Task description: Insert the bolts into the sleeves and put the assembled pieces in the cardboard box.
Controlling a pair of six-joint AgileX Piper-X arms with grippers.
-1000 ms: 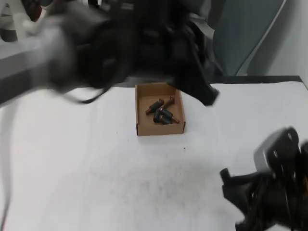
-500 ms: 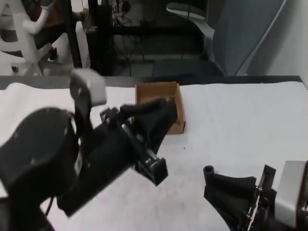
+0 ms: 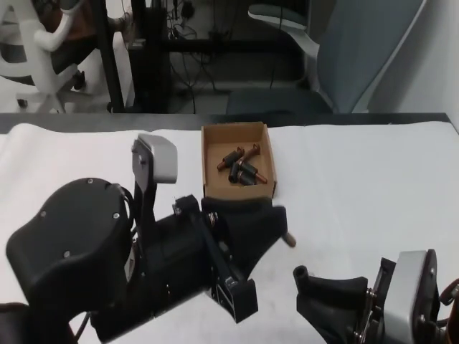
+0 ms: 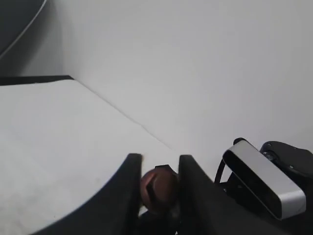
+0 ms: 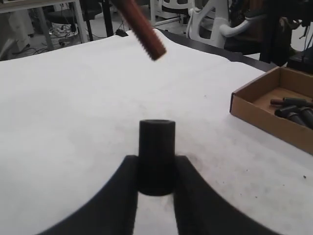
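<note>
The left claw pinches a bolt near its head. The right claw squeezes a sleeve low down. Both look small, hard and light.

It looks like an office-style robotics lab: swivel chairs and tangled cables stand behind a white-covered bench.

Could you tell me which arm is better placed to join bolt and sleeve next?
Probably left: the left claw holds the bolt, tip close to the open-ended sleeve upright in the right claw.
</note>
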